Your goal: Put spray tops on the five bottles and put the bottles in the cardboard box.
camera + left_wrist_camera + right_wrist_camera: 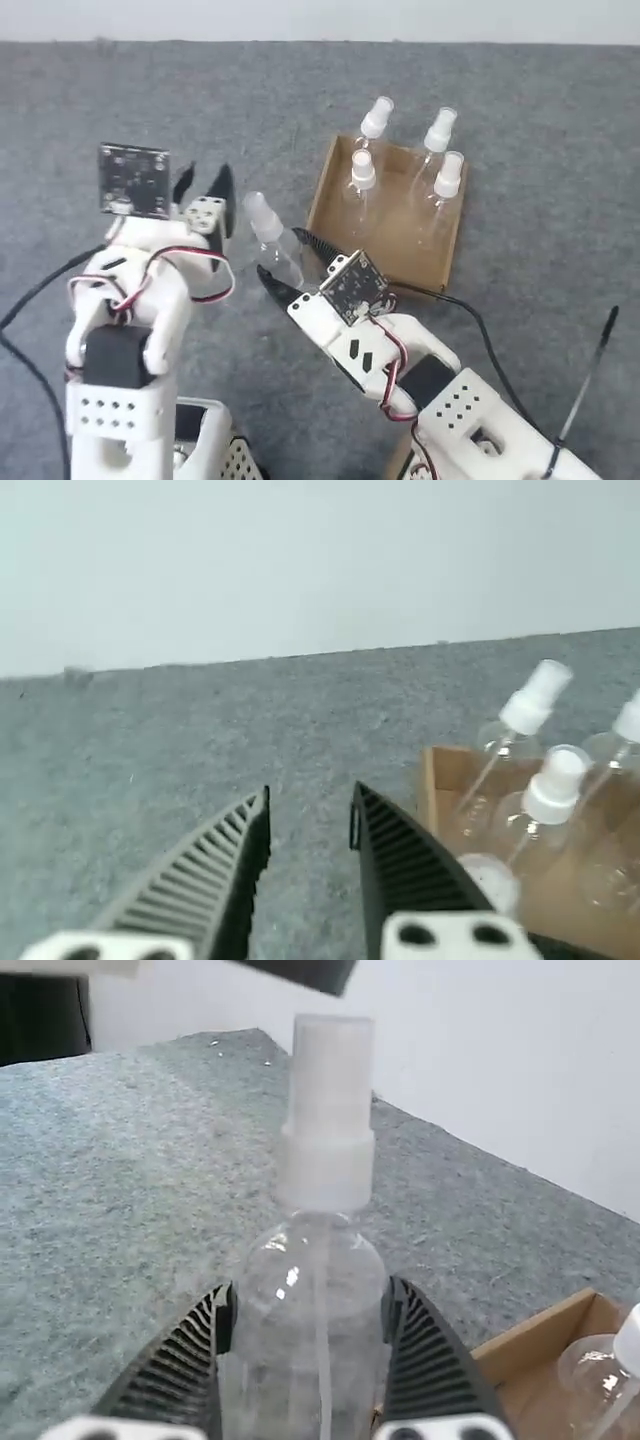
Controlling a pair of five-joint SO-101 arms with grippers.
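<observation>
my right gripper (279,252) is closed around the clear body of a bottle (272,238) — in my right wrist view the ribbed black fingers (185,1360) press on either side of it, just under the rounded shoulder, and the white spray top (325,1120) sits on the neck above them. from the high view this bottle stands with its top upward just outside the cardboard box (322,195), beside the box's near left corner, over the grey mat (120,90). i cannot tell whether its base touches the mat or hangs just off it. the box lies flat and open on the mat beyond my right arm. four bottles (362,172) stand upright inside it in two pairs, each with a white spray top on, two toward the far wall of the box and two nearer its middle. my left gripper (203,178) is to the left of the held bottle, near it but apart — its two fingers are only a little apart, tips pointing away from my base toward the far edge of the mat. in my left wrist view the bare mat shows through the gap between those fingers and the pale wall (300,560) rises behind. a corner of the box with some of the capped bottles sits beyond the outer side of one finger. a thin black cable (470,310) runs from my right arm across the mat by the box's near edge.
</observation>
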